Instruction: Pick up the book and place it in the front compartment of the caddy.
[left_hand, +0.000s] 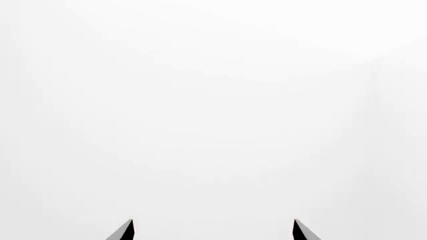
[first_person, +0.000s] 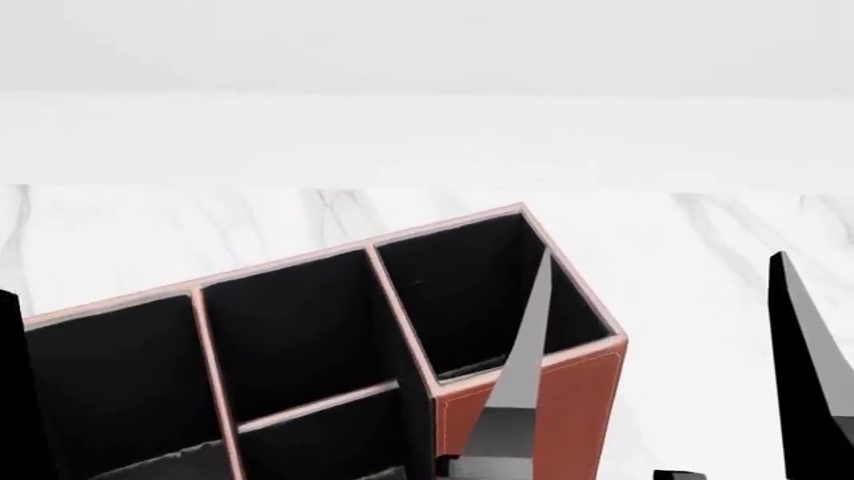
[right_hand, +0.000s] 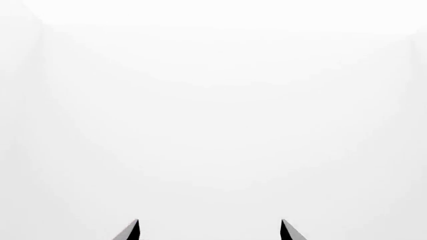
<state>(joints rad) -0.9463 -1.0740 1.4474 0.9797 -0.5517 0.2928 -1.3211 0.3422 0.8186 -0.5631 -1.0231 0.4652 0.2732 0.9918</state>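
Standing on the white marble table (first_person: 694, 240), the caddy (first_person: 534, 420) fills the lower left of the head view, set at an angle so that one corner points toward the far right. Its reddish-brown outer wall shows only at that near right corner, under a pale stitched rim; the rest is black lining. Three of its compartments are plain to see in a row along the far side, with a lower divider crossing in front of the middle one, and all that shows of them holds nothing. The book does not appear in any of the three views, so I cannot say where it lies.

The right gripper (first_person: 667, 380) rises from the bottom edge of the head view with its two pointed fingers spread wide: one grey finger (first_person: 523, 370) stands in front of the caddy's right-hand compartment, the other, black one (first_person: 807, 370) is well off to the right over bare marble. Nothing is between them. The right wrist view shows only the two tips (right_hand: 132, 231) apart against blank white.

The left gripper (left_hand: 213, 231) likewise shows two separated tips in its wrist view, holding nothing, against featureless white. A dark sliver (first_person: 11, 390) at the left edge of the head view may be part of that arm; I cannot tell.
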